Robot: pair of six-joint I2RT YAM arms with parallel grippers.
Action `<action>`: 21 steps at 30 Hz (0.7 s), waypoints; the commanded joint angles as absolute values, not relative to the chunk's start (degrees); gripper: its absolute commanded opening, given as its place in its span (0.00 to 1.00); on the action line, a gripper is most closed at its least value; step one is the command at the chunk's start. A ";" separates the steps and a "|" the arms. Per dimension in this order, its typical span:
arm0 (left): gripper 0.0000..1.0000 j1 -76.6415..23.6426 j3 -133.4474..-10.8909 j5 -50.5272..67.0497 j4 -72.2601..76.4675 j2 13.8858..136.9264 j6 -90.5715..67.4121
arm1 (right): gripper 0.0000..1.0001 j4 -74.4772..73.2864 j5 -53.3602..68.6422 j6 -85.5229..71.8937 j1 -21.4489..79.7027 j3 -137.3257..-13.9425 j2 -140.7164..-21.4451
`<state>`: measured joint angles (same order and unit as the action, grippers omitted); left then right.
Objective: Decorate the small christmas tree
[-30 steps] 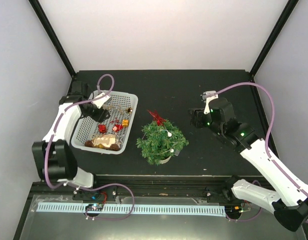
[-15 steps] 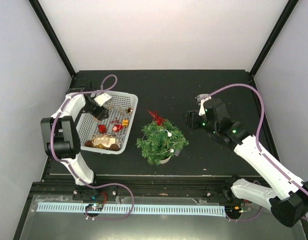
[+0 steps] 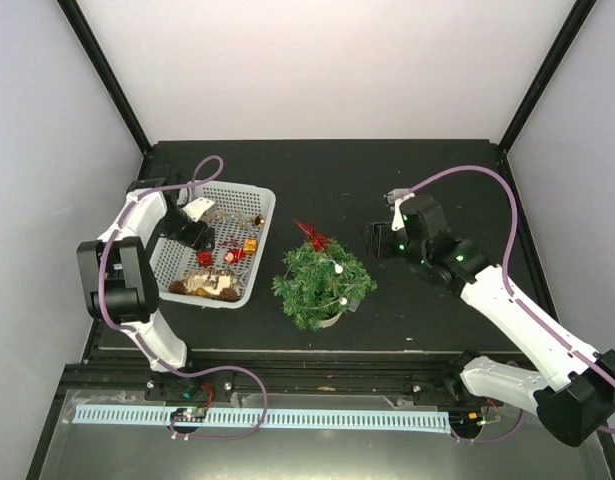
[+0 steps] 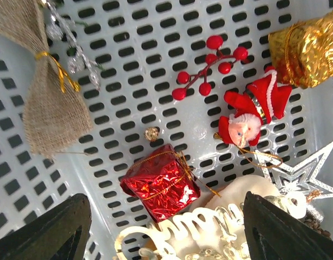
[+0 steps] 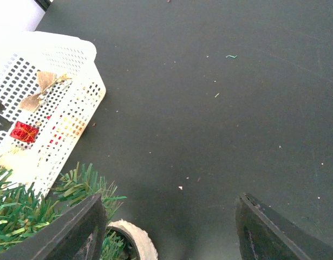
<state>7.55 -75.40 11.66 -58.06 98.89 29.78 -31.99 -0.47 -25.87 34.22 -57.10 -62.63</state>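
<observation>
The small christmas tree (image 3: 322,280) stands in its cream pot (image 3: 330,318) at mid-table, with a red bow (image 3: 312,235) at its top. The right wrist view catches its needles (image 5: 14,211) and pot rim (image 5: 131,238). My left gripper (image 3: 199,238) hangs open inside the white basket (image 3: 270,200). Its fingers straddle a red foil gift box (image 4: 160,181) and a cream lettering ornament (image 4: 209,233), touching neither. My right gripper (image 3: 372,240) is open and holds nothing, just right of the tree above the bare mat.
The basket floor (image 4: 128,81) also holds a Santa figure (image 4: 247,116), a red berry sprig (image 4: 209,65), a gold gift (image 4: 307,49), a burlap bow (image 4: 47,103) and a silver star (image 4: 301,179). Black frame posts rise at the table's back corners.
My left gripper has spread its fingers wider and shifted a little within the basket. My right gripper has crept left toward the tree.
</observation>
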 commanded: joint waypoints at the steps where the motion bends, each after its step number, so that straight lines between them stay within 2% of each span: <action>1: 0.77 7.88 -74.51 11.75 -60.98 100.52 26.67 | 0.66 -30.15 0.01 -26.09 33.79 -56.58 -61.04; 9: 0.75 7.82 -72.54 10.65 -58.68 104.74 24.74 | 0.66 -29.42 -0.30 -25.79 33.77 -55.16 -59.23; 13: 0.71 7.85 -73.68 10.08 -57.39 105.74 23.64 | 0.66 -28.81 -0.08 -25.71 33.75 -54.52 -58.50; 21: 0.49 7.83 -74.19 10.64 -57.39 105.68 23.18 | 0.66 -28.76 -0.62 -25.41 33.78 -54.18 -57.74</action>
